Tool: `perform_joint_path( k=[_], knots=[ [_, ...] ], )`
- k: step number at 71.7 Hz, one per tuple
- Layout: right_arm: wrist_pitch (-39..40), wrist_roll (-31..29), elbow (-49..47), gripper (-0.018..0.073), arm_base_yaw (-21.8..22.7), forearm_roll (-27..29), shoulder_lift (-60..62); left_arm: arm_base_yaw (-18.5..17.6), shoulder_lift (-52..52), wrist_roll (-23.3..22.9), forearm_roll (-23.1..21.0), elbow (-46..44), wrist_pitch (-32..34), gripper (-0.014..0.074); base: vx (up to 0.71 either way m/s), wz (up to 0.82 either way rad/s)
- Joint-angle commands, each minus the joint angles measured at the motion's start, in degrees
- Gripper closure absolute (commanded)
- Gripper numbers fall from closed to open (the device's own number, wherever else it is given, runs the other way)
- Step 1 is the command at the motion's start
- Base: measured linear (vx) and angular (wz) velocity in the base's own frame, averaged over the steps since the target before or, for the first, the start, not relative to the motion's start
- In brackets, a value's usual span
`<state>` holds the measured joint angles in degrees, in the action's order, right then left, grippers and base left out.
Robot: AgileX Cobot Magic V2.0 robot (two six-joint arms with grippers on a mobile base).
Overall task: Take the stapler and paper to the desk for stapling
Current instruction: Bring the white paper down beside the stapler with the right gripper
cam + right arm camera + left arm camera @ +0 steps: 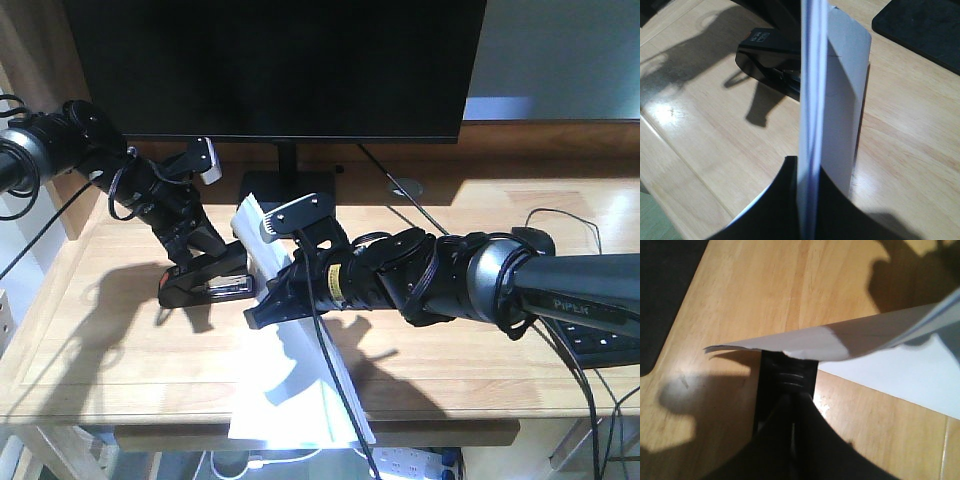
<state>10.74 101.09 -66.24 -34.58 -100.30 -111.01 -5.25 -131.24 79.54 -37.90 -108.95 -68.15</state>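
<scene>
The black stapler lies on the light wood desk, left of centre. My left gripper is shut on it from above; in the left wrist view its fingers close over the stapler. My right gripper is shut on the white paper, whose upper corner rises beside the stapler and whose lower end hangs over the desk's front edge. Seen from the right wrist, the paper stands edge-on between the jaws of the right gripper, with the stapler just beyond it. The sheet crosses over the stapler's nose.
A large black monitor stands at the back on its base. A keyboard and cables lie at the right. A round cable grommet sits behind the right arm. A power strip shows under the desk.
</scene>
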Motion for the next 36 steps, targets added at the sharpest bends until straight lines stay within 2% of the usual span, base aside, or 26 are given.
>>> perform_joint_path(
  k=[1,19,36],
  knots=[
    [-1.6,-0.5,-1.7,0.0562,0.1,0.7,3.8,0.2,3.7,-0.4,-3.2,-1.5,-0.4,0.0603,0.0,0.0],
    [-3.3,-0.5,-1.7,0.0562,0.1,0.7,7.2,0.2,3.7,-0.4,-3.2,-1.5,-0.4,0.0603,0.0,0.0],
    [-2.0,3.9,-1.5,0.0562,1.0,1.9,7.5,0.2,3.7,-0.4,-3.2,-1.5,-0.4,0.0603,0.0,0.0]
  ],
)
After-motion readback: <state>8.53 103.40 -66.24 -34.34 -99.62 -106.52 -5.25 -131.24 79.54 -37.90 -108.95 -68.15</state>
